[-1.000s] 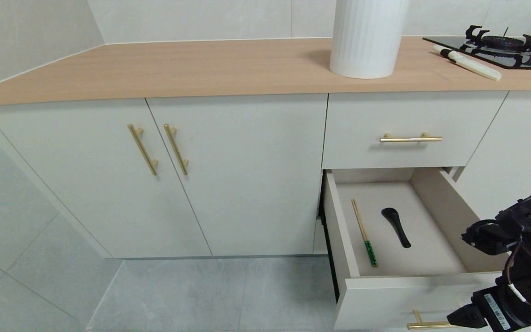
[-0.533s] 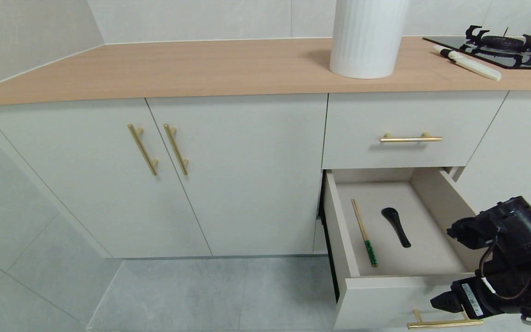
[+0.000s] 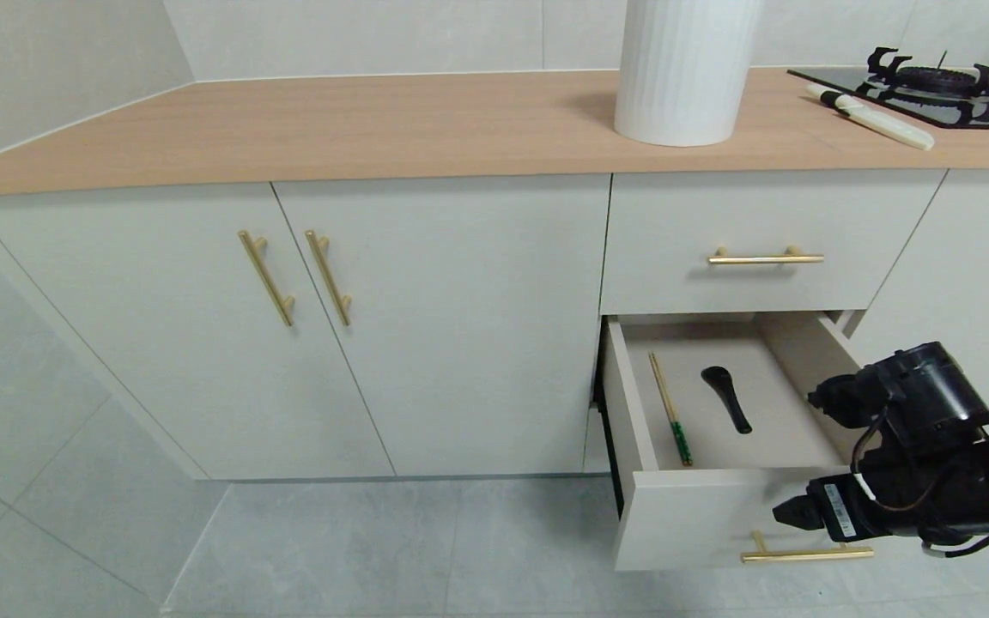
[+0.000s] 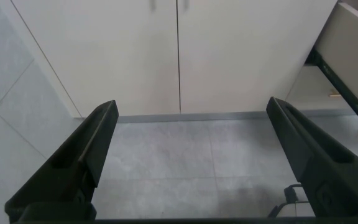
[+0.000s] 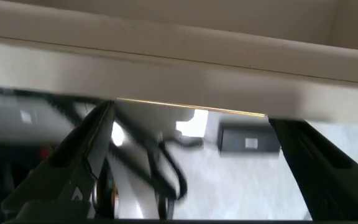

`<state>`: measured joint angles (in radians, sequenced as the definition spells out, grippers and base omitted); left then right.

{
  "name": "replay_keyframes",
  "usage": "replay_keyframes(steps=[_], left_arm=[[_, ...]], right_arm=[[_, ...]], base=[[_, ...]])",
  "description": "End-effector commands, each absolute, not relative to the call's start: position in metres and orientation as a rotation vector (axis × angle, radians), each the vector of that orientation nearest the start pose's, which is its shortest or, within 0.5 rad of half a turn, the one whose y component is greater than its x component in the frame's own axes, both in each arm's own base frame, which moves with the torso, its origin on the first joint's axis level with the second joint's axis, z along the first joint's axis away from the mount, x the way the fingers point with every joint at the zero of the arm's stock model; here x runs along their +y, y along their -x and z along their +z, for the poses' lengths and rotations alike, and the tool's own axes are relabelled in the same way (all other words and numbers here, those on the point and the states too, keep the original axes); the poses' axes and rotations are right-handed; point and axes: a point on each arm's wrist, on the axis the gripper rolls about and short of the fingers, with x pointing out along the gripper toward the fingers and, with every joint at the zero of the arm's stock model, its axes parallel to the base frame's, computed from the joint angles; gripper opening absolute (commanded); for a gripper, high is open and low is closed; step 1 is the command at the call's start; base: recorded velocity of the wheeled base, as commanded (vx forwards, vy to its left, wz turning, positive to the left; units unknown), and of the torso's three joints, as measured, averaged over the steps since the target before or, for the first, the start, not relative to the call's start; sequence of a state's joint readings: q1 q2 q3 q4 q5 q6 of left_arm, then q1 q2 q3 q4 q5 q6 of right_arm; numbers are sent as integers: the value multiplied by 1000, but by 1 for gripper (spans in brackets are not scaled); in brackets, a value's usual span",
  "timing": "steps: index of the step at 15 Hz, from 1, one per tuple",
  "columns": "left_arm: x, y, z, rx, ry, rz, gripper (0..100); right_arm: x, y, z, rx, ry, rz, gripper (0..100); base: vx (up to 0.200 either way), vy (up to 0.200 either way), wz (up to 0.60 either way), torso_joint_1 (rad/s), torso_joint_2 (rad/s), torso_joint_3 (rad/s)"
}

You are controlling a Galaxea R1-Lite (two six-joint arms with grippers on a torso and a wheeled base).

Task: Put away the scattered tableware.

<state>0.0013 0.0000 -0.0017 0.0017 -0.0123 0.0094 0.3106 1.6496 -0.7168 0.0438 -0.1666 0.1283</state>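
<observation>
Wood-topped kitchen counter (image 3: 331, 129) runs across the head view, over pale cabinet doors (image 3: 160, 343) with slanted gold handles (image 3: 267, 276). Farther right on the counter stand a white ribbed canister (image 3: 683, 69), a cream knife (image 3: 870, 117) and the black stove (image 3: 932, 86). Below the canister is one shut drawer (image 3: 761, 223), and under it the lower drawer (image 3: 700, 524) is pulled partly out.

Inside it lie a pair of wooden chopsticks (image 3: 670, 410) with green ends, close along the left wall, and a glossy black spoon (image 3: 725, 397) just to their right, apart from them, its bowl toward the back.

The right gripper (image 3: 791, 513) sits against the drawer's front panel, just above its gold bar handle (image 3: 806, 554). Its wrist view adds that the fingers (image 5: 86, 155) are spread wide, holding nothing, with the pale panel edge right ahead.

The left gripper (image 4: 191, 106) hangs over grey floor tiles (image 4: 166, 155) facing the cabinet base, fingers wide apart and empty; the drawer's dark side rail (image 4: 340, 87) shows beyond one finger.
</observation>
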Motion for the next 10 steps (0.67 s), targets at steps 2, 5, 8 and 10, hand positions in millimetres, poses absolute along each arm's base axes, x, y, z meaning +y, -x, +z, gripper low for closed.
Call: replay_keyframes(steps=[2,5,8,10], left_arm=[[0,23,76,1,-9,-11,100],[0,23,76,1,-9,-11,100],[0,23,76,1,-9,-11,100],[0,23,76,1,-9,-11,100]], right_arm=[[73,-264,117,943,127,10,100],[74,-293,123,902,110,-13,100],[74,-322,122,876,91,-34,100],[73,-341,120,862,79,-48,100]], base=[[0,0,0,0,0,0],[0,0,0,0,0,0],[0,0,0,0,0,0],[0,0,0,0,0,0]])
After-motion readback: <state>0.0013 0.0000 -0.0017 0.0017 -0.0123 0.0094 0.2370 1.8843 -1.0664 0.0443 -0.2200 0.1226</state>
